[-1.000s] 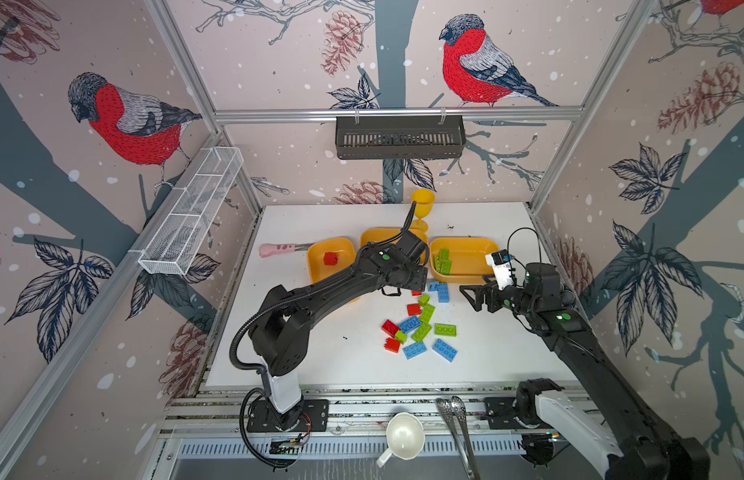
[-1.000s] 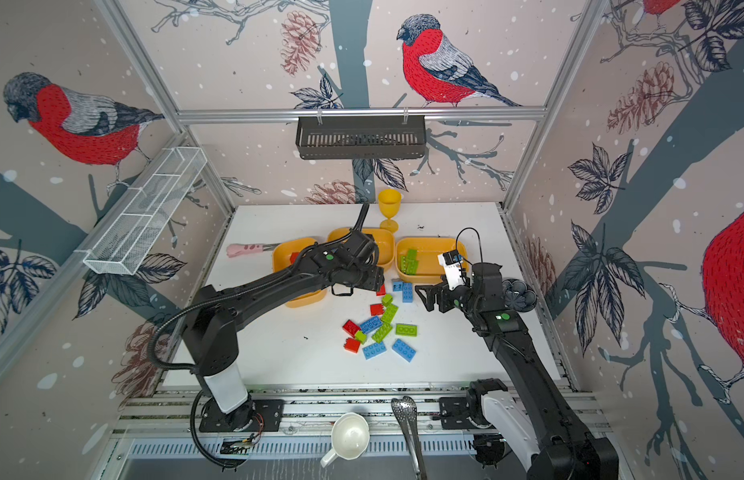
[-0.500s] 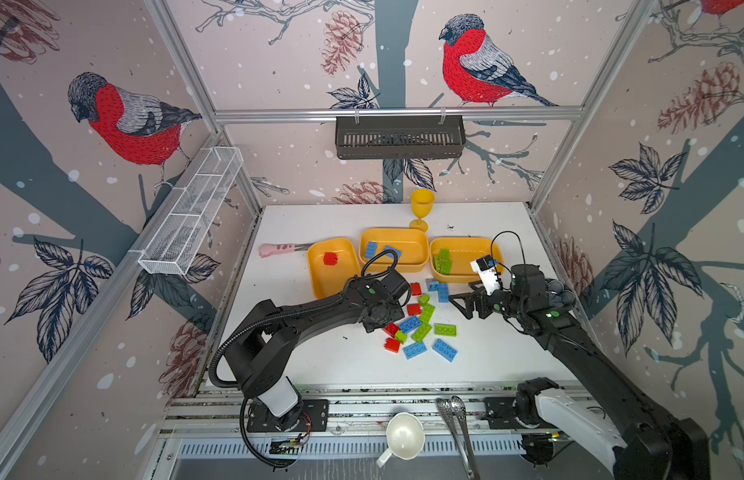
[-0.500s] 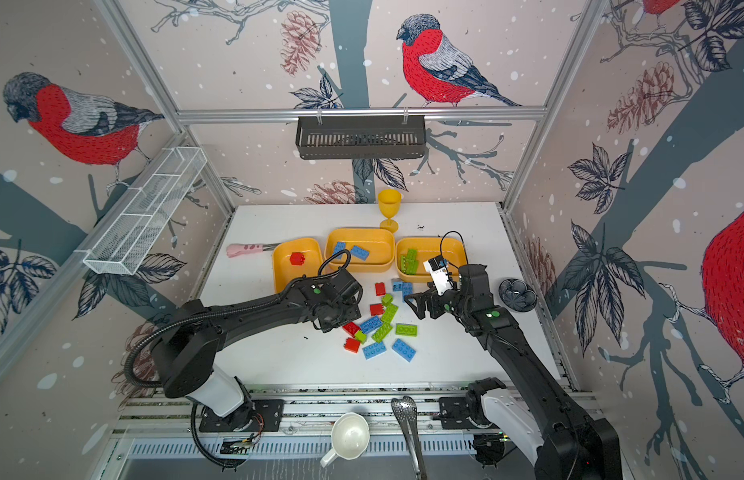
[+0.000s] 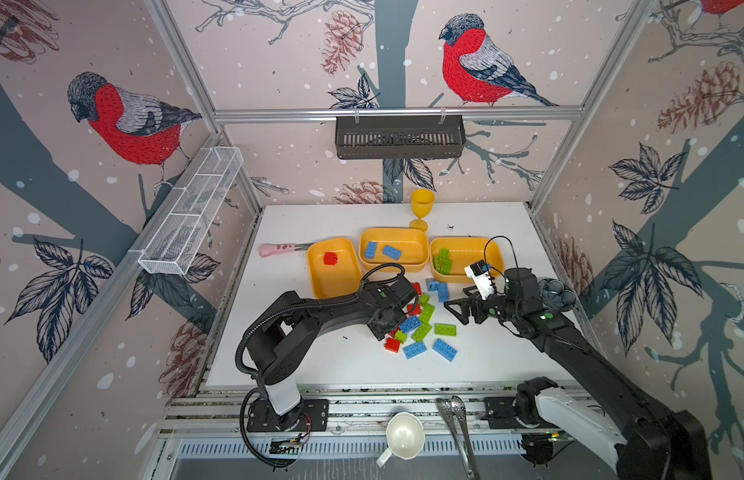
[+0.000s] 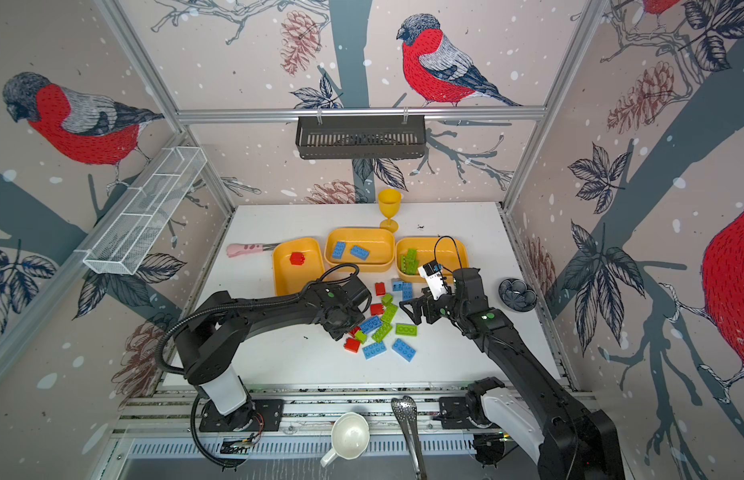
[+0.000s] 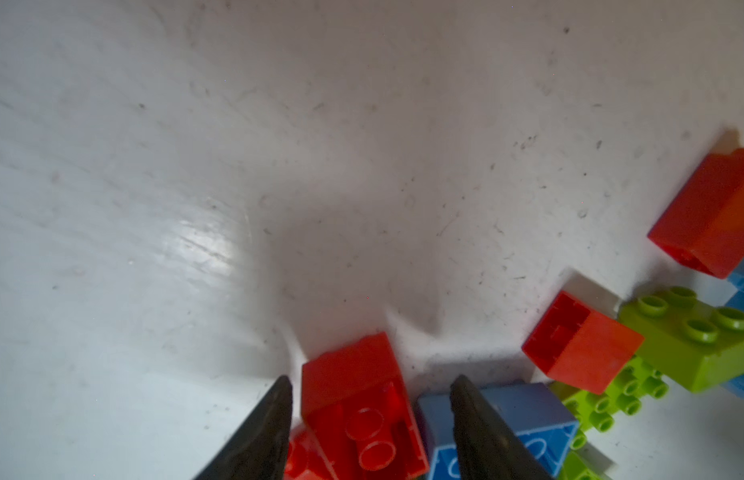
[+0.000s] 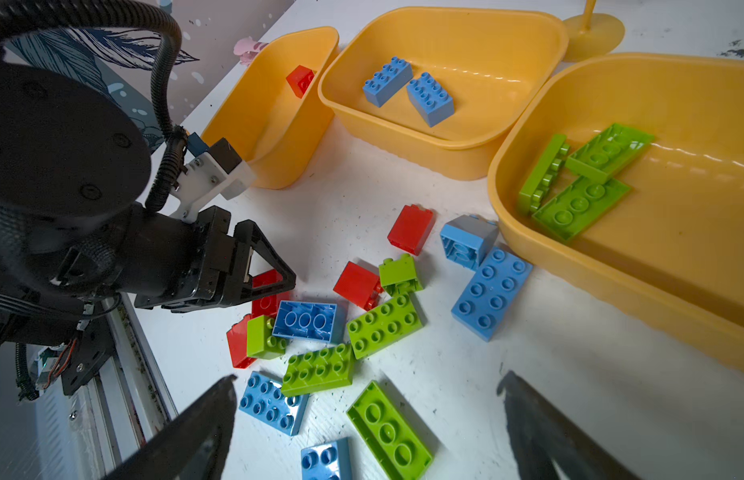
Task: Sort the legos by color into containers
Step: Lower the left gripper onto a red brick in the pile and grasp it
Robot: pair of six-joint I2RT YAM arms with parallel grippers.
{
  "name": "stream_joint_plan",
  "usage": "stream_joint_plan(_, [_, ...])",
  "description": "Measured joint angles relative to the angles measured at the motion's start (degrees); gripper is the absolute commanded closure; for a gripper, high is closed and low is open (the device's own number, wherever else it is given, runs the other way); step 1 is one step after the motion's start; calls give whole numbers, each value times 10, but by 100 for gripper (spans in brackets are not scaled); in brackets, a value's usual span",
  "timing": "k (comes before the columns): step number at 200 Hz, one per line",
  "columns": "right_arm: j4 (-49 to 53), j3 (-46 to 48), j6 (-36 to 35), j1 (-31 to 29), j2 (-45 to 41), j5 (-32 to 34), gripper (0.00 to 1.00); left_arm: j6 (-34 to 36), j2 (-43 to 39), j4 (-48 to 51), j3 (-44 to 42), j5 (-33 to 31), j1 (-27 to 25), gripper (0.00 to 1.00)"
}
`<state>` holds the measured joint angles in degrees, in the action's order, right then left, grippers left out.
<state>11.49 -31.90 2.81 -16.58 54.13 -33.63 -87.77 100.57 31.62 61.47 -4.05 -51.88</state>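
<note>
Loose legos point(image 5: 420, 328) in red, blue and lime green lie mid-table. Three yellow containers stand behind them: the left one point(image 5: 341, 278) holds a red brick point(image 5: 330, 258), the middle one point(image 5: 407, 241) two blue bricks point(image 5: 370, 249), the right one point(image 5: 466, 253) green pieces point(image 5: 443, 262). My left gripper point(image 7: 370, 382) is down at the pile's left edge, open. Its fingers straddle an overturned red brick point(image 7: 353, 386) with small gaps either side. A blue brick point(image 7: 528, 411) lies just outside one finger. My right gripper point(image 8: 368, 378) hovers wide open over a flat green plate point(image 8: 389, 432).
A yellow goblet point(image 5: 421, 208) stands behind the trays and a pink-handled tool point(image 5: 279, 249) lies to their left. A dark dish point(image 5: 557, 293) sits by the right arm. A white mesh basket point(image 5: 191, 216) and a black rack point(image 5: 399, 137) hang on the walls. A cup point(image 5: 403, 436) and tongs point(image 5: 457, 424) lie below the front edge.
My left gripper came back from over the middle tray down to the pile, and its jaws have narrowed around a red brick. My right gripper moved in from the right toward the pile.
</note>
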Motion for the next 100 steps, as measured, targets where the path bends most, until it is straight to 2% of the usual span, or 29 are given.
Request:
stream_joint_plan(66, [0,6,0,0,-10,0,1,-7,47,41,48,-1,-4,56])
stream_joint_plan(78, [0,6,0,0,-10,0,1,-5,54,54,58,-3,-6,60])
stream_joint_plan(100, [0,6,0,1,-10,0,0,-2,56,68,63,-4,-8,73])
